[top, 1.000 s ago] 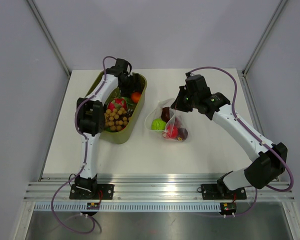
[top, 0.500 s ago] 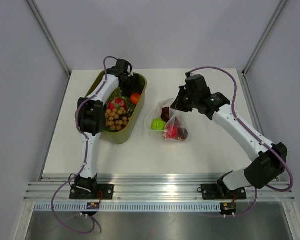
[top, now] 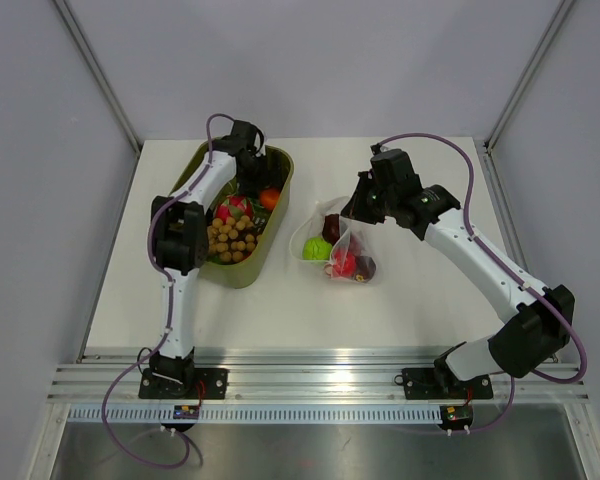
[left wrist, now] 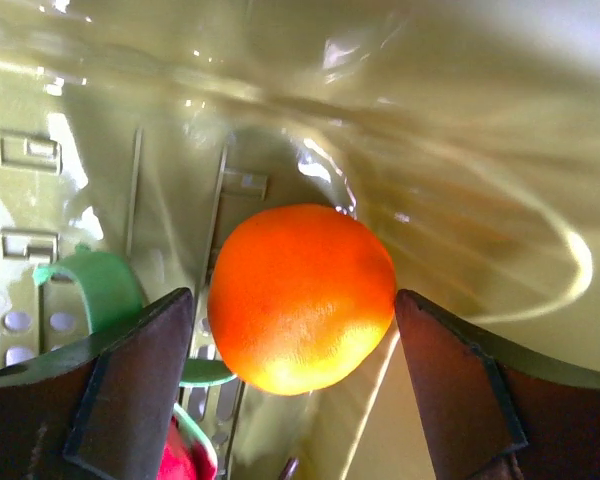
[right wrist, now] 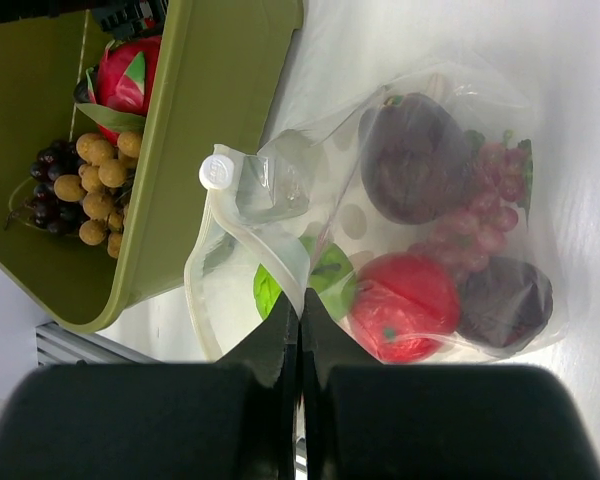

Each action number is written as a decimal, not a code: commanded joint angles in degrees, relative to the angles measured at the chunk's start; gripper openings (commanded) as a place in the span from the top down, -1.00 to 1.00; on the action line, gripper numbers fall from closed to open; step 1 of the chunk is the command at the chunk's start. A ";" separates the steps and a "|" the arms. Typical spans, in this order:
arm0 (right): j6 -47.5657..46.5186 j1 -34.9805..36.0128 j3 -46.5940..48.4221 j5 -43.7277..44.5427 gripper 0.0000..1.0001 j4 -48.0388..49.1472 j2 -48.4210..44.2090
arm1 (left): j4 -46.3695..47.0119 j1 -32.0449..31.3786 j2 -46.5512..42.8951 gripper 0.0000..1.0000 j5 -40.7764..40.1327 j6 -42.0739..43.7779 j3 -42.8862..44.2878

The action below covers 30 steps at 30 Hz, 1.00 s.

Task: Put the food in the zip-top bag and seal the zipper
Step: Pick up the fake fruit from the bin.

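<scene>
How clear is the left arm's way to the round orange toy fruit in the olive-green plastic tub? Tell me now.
Probably clear: the left arm's fingers stand open either side of the round orange toy fruit, with nothing between. Only the wall of the olive-green plastic tub sits close behind.

Bright, even light, soft shadows; glare on the tub (left wrist: 460,130) and zip-top bag (right wrist: 280,190); wrist foregrounds blur.

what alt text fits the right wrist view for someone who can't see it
The right arm's shut jaws pinch the edge of a clear zip-top bag lying on a white table. Inside are a red toy, a green toy, two dark purple toys and pink grapes. An olive-green tub with more toy fruit sits at left.
</scene>
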 commanded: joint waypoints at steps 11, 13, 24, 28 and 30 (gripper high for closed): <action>0.99 0.66 -0.14 -1.02 1.00 2.87 -1.44 | -4.93 -0.42 -3.84 -0.42 -1.70 0.44 -3.65; 0.99 0.66 -0.40 -0.93 1.00 2.87 -1.70 | -4.94 -0.42 -4.19 -0.22 -1.70 0.35 -3.47; 0.99 0.66 -0.58 -0.66 1.00 3.05 -2.06 | -4.14 -0.07 -13.50 0.23 -7.05 -0.36 -3.12; 0.90 0.74 0.12 -1.19 0.99 3.49 -1.44 | -4.23 0.64 -16.14 0.28 -7.85 -0.44 -2.86; 0.99 0.75 0.82 -1.63 1.00 4.19 -0.74 | -4.58 1.25 -17.36 0.30 -7.85 -0.44 -2.68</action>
